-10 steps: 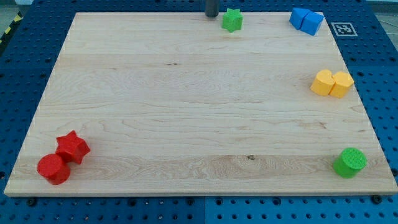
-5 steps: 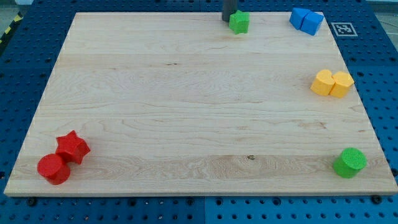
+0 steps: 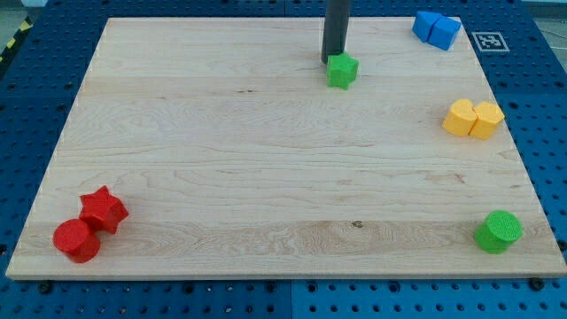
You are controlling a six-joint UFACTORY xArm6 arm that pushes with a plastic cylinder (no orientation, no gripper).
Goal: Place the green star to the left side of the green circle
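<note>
The green star (image 3: 342, 71) lies on the wooden board (image 3: 266, 151) near the view's top, right of centre. My tip (image 3: 333, 59) touches the star's upper left edge, with the dark rod rising straight up from it. The green circle (image 3: 499, 231) stands far away at the view's bottom right corner of the board.
Two blue blocks (image 3: 436, 29) sit at the view's top right. Two yellow blocks (image 3: 472, 118) sit at the right edge. A red star (image 3: 104, 210) and a red circle (image 3: 76, 240) sit together at the bottom left.
My tip has moved right and down the view, pushing the green star from the board's top edge down and slightly right. The other blocks have not moved.
</note>
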